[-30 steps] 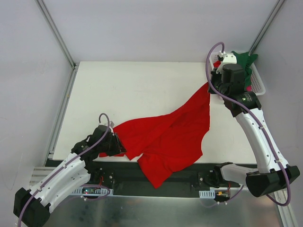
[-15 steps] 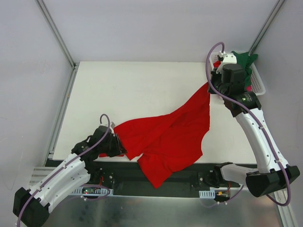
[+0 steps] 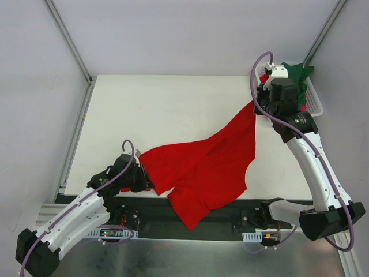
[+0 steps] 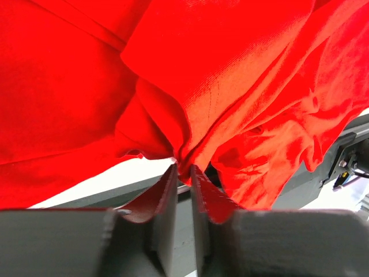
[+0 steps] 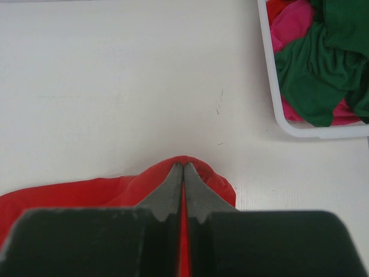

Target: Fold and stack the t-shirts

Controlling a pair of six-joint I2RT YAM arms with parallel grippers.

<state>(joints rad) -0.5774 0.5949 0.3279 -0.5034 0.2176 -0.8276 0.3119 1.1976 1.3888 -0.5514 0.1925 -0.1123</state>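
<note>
The red t-shirt [image 3: 202, 164] stretches diagonally across the white table [image 3: 161, 109], its lower part hanging over the near edge. My left gripper [image 3: 145, 176] pinches a bunched fold of it at the near left; in the left wrist view the cloth [image 4: 230, 75] is gathered between the tips of the left gripper [image 4: 183, 173]. My right gripper [image 3: 258, 107] is shut on the far corner of the shirt, lifted next to the basket; red cloth [image 5: 202, 173] shows between the right gripper's [image 5: 183, 167] jaws. A green t-shirt [image 5: 314, 75] and a pink t-shirt [image 5: 288, 20] lie crumpled in the basket.
The white slotted basket [image 3: 316, 103] stands at the table's far right corner, its rim [image 5: 271, 69] close to my right gripper. Grey walls with metal rails enclose the table. A dark base rail [image 3: 230, 216] runs below the near edge.
My left gripper has closed a little further on the bunched red cloth and shifted slightly toward the near edge. The right arm and the shirt's far corner have not moved.
</note>
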